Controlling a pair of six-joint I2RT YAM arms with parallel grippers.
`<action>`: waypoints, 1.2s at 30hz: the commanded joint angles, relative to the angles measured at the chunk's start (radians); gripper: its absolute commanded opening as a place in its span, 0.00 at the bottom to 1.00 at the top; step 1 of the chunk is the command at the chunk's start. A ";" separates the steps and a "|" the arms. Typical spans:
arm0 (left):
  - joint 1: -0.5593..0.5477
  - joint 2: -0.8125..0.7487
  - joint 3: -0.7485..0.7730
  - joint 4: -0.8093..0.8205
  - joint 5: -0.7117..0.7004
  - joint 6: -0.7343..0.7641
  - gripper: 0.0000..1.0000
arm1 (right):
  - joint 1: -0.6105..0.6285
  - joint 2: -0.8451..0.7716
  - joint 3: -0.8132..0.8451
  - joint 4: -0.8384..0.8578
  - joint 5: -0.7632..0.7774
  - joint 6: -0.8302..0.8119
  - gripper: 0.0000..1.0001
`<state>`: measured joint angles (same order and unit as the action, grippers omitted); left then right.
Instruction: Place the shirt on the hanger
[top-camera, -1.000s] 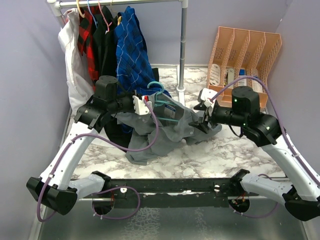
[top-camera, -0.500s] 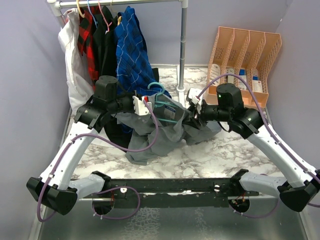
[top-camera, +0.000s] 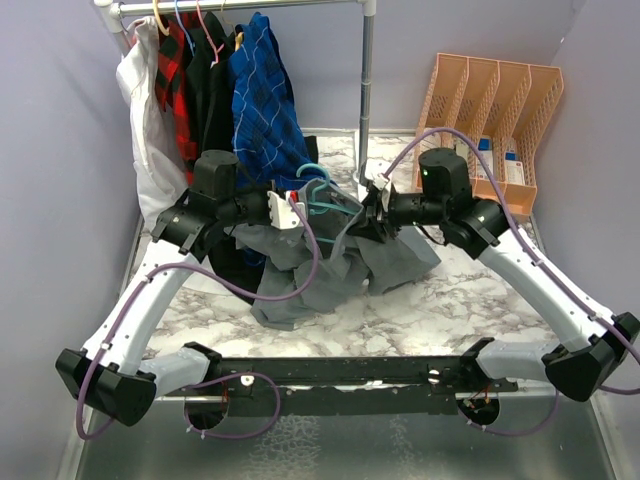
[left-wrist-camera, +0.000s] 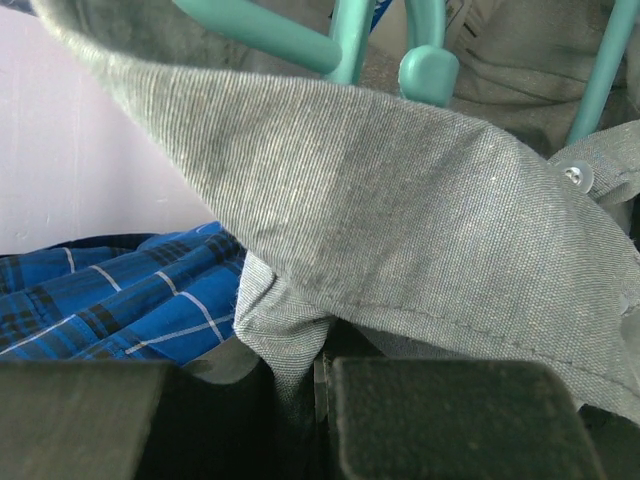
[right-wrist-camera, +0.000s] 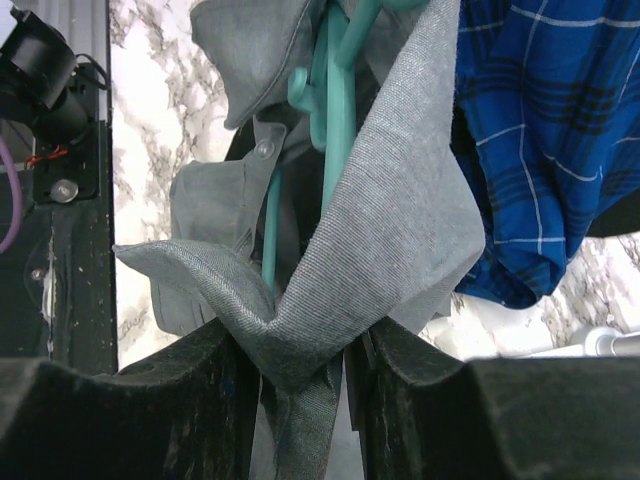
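Blue plaid shirt (top-camera: 262, 100), red-black plaid shirt (top-camera: 178, 70) hang on rail (top-camera: 290, 5); orange file rack (top-camera: 490, 100) rear right.

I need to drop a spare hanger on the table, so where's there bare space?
Best is the bare marble table between the grey shirt and the black base rail, right of centre. Crowded: the middle, where the left gripper and right gripper pinch that shirt at the teal hanger, and back left under the hung clothes.
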<state>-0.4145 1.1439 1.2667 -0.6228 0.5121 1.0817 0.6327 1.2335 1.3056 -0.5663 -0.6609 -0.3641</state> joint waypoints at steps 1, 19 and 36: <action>0.000 0.008 0.014 0.009 0.054 -0.024 0.00 | 0.001 0.045 0.060 0.045 -0.082 0.017 0.35; 0.000 0.028 0.052 0.010 0.075 -0.044 0.00 | 0.001 0.118 0.011 0.095 -0.183 0.053 0.08; 0.098 -0.017 0.124 0.021 0.076 -0.080 0.63 | 0.001 -0.214 -0.265 0.122 0.269 0.243 0.01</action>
<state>-0.3836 1.1820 1.4147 -0.6556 0.5430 0.9787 0.6254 1.1320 1.0813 -0.3996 -0.5243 -0.1936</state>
